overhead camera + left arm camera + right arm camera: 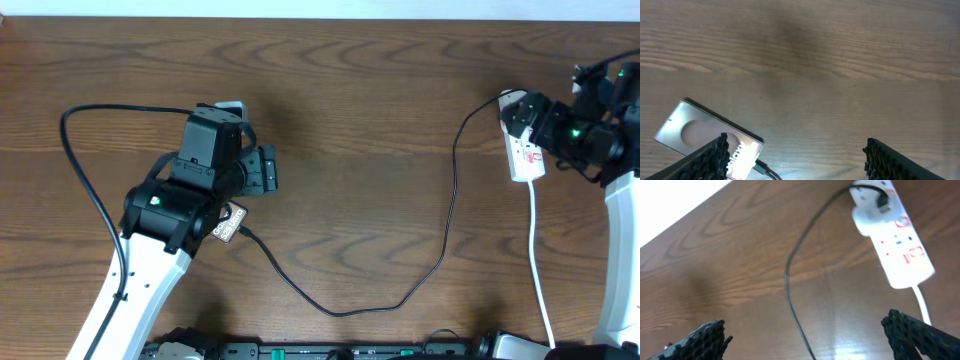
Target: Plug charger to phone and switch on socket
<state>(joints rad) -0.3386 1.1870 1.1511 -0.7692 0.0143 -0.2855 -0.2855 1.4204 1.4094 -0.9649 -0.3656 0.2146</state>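
Charger (788,282) tip at phone (695,131) end; other end in socket (897,245)

phone (695,131): white lettering, partly hidden, unreadable | socket (900,247): red marks, too small to read

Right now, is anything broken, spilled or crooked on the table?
Nothing stands out. The phone lies flat on the table, just a bit slanted. The charger cable loops loosely across to the socket. I see no spill or damage.
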